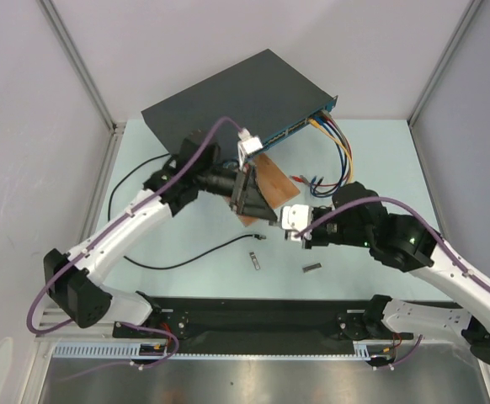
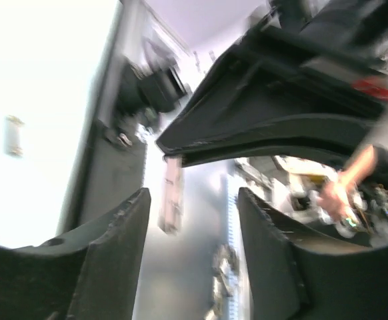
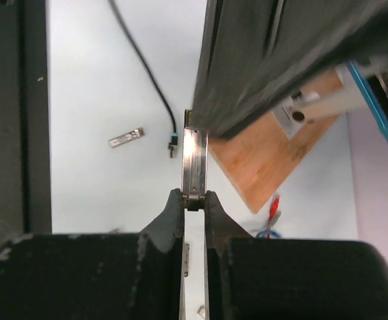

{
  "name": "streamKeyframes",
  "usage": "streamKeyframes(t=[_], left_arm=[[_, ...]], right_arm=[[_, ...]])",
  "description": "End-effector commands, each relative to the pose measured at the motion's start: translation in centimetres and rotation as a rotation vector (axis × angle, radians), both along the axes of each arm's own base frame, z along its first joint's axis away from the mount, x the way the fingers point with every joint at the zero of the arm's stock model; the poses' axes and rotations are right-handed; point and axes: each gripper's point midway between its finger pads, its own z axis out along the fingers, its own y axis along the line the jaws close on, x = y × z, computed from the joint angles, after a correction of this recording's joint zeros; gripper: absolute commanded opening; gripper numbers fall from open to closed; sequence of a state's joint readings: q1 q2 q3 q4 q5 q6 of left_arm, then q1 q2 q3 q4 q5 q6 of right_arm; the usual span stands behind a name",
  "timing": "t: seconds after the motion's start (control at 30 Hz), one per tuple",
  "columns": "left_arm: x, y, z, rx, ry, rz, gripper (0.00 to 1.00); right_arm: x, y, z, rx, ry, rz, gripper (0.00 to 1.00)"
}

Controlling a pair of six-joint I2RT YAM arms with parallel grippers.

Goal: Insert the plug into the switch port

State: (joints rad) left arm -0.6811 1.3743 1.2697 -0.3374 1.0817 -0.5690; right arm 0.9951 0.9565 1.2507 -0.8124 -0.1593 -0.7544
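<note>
my right end effector [image 3: 194,199] is clamped on a silver metal stick [image 3: 195,160]; the left end effector [image 2: 194,200] stands apart, empty. the plug [image 3: 173,140] lies on the surface [image 3: 94,80], well apart from the switch port [image 1: 298,126]. i'd grip it just behind the tip, squared to the port.

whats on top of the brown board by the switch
The white block above the brown board, near the switch's blue face, is part of the left arm. The left arm overhangs the board's left and middle part, so anything there is hidden.
</note>
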Motion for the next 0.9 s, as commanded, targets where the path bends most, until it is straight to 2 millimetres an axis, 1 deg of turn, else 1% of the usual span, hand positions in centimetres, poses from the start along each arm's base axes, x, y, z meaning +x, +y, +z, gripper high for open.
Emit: streamKeyframes(t=[0.0, 0.03, 0.07, 0.1, 0.13, 0.2, 0.23, 0.27, 0.3, 0.33, 0.37, 0.4, 0.43, 0.47, 0.5, 0.53, 0.57, 0.6, 0.63, 0.67, 0.7, 0.73, 0.77, 0.83, 0.87], left_arm=[[4.3, 2.0, 4.9, -0.061, -0.260, 0.135, 0.66], [6.1, 3.1, 5.8, -0.064, -0.297, 0.198, 0.66], [7.0, 3.8, 7.4, -0.086, -0.339, 0.235, 0.68], [7.9, 4.5, 8.4, -0.093, -0.367, 0.276, 0.73], [9.3, 5.9, 9.3, -0.099, -0.396, 0.336, 0.76], [10.2, 7.7, 11.6, -0.123, -0.459, 0.418, 0.82], [11.7, 9.5, 12.5, -0.133, -0.473, 0.501, 0.84], [12.0, 10.5, 13.0, -0.140, -0.479, 0.548, 0.87], [11.9, 11.7, 13.1, -0.148, -0.475, 0.593, 0.89], [12.1, 12.8, 13.4, -0.161, -0.438, 0.649, 0.92], [13.2, 14.9, 13.9, -0.175, -0.462, 0.734, 0.94], [13.0, 16.1, 13.3, -0.180, -0.445, 0.779, 0.96], [13.5, 17.9, 13.8, -0.203, -0.429, 0.849, 0.99], [14.1, 19.4, 12.5, -0.193, -0.391, 0.903, 1.00], [13.6, 20.3, 12.7, -0.204, -0.400, 0.937, 1.00], [14.0, 21.9, 12.4, -0.202, -0.384, 1.000, 1.00], [14.4, 22.9, 11.0, -0.185, -0.350, 1.051, 1.00], [14.4, 23.6, 10.4, -0.179, -0.341, 1.084, 1.00], [14.1, 24.7, 10.1, -0.175, -0.345, 1.132, 1.00], [14.4, 25.4, 8.5, -0.160, -0.311, 1.170, 1.00], [14.5, 25.7, 7.7, -0.151, -0.289, 1.188, 1.00], [14.5, 26.1, 6.8, -0.137, -0.259, 1.212, 1.00], [14.7, 26.3, 5.4, -0.125, -0.218, 1.221, 1.00], [15.0, 26.5, 4.3, -0.121, -0.178, 1.241, 1.00], [15.3, 26.6, 3.1, -0.119, -0.142, 1.246, 1.00]], right_arm=[[2.4, -0.3, 1.1, 0.133, 0.079, -0.181, 0.00], [3.5, -0.8, 1.1, 0.151, 0.102, -0.235, 0.00], [3.8, -0.9, 1.3, 0.175, 0.125, -0.255, 0.00], [4.2, -0.9, 1.6, 0.217, 0.164, -0.293, 0.00], [5.3, -1.4, 1.9, 0.242, 0.177, -0.343, 0.00], [6.1, -1.4, 2.4, 0.301, 0.219, -0.398, 0.00], [6.4, -1.4, 2.5, 0.314, 0.231, -0.414, 0.00], [7.1, -1.4, 2.6, 0.320, 0.244, -0.438, 0.00], [7.6, -1.3, 2.7, 0.330, 0.248, -0.458, 0.00], [7.9, -1.3, 2.7, 0.345, 0.272, -0.487, 0.00], [8.8, -1.3, 2.4, 0.340, 0.284, -0.521, 0.00], [9.1, -1.2, 2.5, 0.349, 0.290, -0.536, 0.00], [9.5, -1.2, 2.2, 0.361, 0.320, -0.563, 0.00], [10.4, -1.3, 2.2, 0.372, 0.326, -0.596, 0.00], [10.8, -1.4, 2.1, 0.378, 0.336, -0.621, 0.00], [11.2, -1.4, 2.0, 0.389, 0.349, -0.648, 0.00], [11.7, -1.5, 2.1, 0.398, 0.347, -0.666, 0.00], [12.4, -1.6, 1.6, 0.389, 0.353, -0.686, 0.00], [12.7, -1.7, 1.7, 0.391, 0.348, -0.699, 0.00], [13.2, -1.9, 1.5, 0.387, 0.352, -0.714, 0.00], [13.7, -1.8, 1.0, 0.372, 0.365, -0.721, 0.00], [14.1, -1.8, 1.6, 0.383, 0.373, -0.715, 0.00], [14.1, -1.8, 1.5, 0.378, 0.391, -0.718, 0.00], [14.7, -1.3, 1.8, 0.380, 0.404, -0.714, 0.00], [14.7, -1.0, 1.9, 0.383, 0.411, -0.704, 0.00]])
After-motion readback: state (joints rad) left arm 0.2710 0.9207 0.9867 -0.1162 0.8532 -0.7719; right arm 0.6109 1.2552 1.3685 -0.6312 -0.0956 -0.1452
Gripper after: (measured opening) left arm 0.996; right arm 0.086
